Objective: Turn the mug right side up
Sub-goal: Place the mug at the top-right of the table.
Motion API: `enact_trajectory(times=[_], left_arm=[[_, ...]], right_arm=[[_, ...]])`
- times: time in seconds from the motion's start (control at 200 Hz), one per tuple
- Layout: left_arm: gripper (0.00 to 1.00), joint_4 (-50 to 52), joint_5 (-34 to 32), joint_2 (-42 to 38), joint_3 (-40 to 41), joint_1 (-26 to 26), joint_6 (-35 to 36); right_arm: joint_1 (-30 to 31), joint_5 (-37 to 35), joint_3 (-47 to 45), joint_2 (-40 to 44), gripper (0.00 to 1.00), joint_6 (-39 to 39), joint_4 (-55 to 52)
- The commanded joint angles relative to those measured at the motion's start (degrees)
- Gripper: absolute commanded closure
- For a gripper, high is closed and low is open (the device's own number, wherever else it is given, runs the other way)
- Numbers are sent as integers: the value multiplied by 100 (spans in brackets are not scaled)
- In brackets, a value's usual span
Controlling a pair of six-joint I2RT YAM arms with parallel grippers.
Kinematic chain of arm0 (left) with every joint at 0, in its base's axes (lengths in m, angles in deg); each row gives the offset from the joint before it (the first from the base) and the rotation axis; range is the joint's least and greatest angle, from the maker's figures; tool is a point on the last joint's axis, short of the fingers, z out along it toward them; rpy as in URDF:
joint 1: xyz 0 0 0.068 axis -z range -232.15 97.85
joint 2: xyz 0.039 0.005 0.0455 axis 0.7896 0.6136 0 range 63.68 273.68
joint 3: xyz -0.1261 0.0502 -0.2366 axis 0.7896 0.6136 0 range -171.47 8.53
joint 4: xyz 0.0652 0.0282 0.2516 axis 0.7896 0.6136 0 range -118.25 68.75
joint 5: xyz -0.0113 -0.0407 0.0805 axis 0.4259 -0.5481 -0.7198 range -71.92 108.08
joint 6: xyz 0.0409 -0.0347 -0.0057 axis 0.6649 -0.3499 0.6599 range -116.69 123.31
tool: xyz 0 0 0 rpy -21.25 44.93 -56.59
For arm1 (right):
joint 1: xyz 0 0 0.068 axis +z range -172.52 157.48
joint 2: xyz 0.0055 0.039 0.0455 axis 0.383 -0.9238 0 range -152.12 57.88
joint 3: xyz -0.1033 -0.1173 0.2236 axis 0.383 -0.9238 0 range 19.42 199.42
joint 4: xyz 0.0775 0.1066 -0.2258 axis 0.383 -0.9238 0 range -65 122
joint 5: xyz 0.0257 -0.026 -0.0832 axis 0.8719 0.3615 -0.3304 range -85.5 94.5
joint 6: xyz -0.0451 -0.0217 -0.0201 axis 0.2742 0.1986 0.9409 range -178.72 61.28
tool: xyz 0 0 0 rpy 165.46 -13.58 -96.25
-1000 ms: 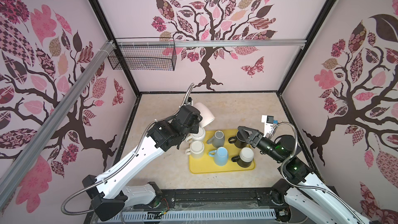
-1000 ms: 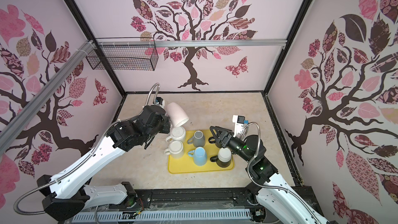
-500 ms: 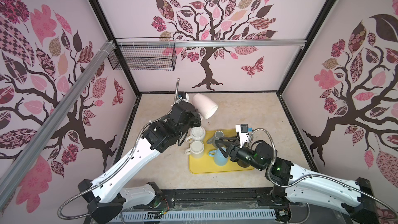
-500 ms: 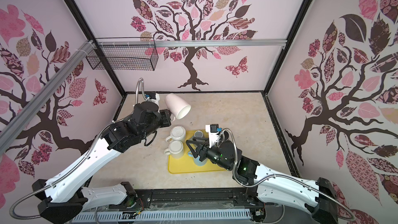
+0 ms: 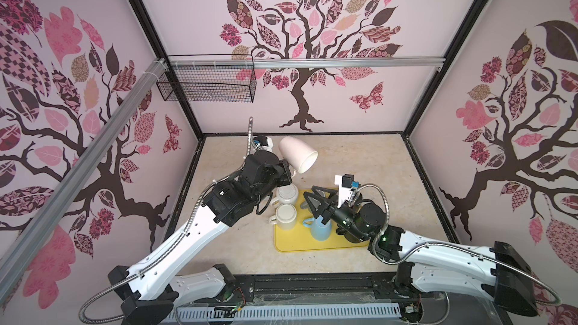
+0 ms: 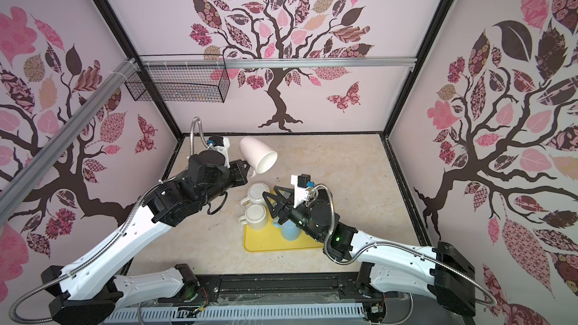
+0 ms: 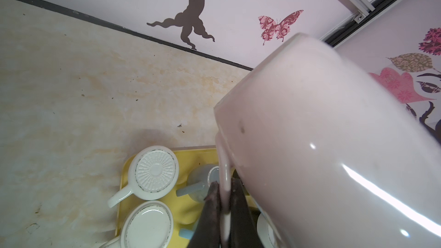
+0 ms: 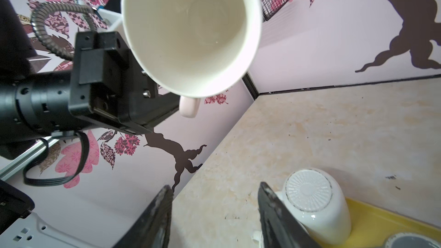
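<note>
The pink mug [image 7: 334, 151] looks glossy ceramic, the yellow tray [image 5: 312, 245] smooth plastic.

Found no legible text, label, brand, number or sign in any view: none on the pink mug [image 5: 297, 154], the white mugs [image 5: 286, 214], the yellow tray [image 5: 291, 243] or the tree decal [image 5: 300, 101].
</note>
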Motion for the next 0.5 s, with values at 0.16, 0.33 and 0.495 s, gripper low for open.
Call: enact_trajectory(times=[0.16, 0.33, 0.495], left_arm=[[100, -915, 330, -283, 384, -16, 23], [100, -942, 381, -385, 497, -21, 59], [100, -1016, 454, -454, 569, -21, 119]], right_arm=[[14, 273, 565, -586, 43, 299, 848], [14, 225, 783, -814, 45, 249, 920], [12, 154, 991, -1027, 47, 140, 853]])
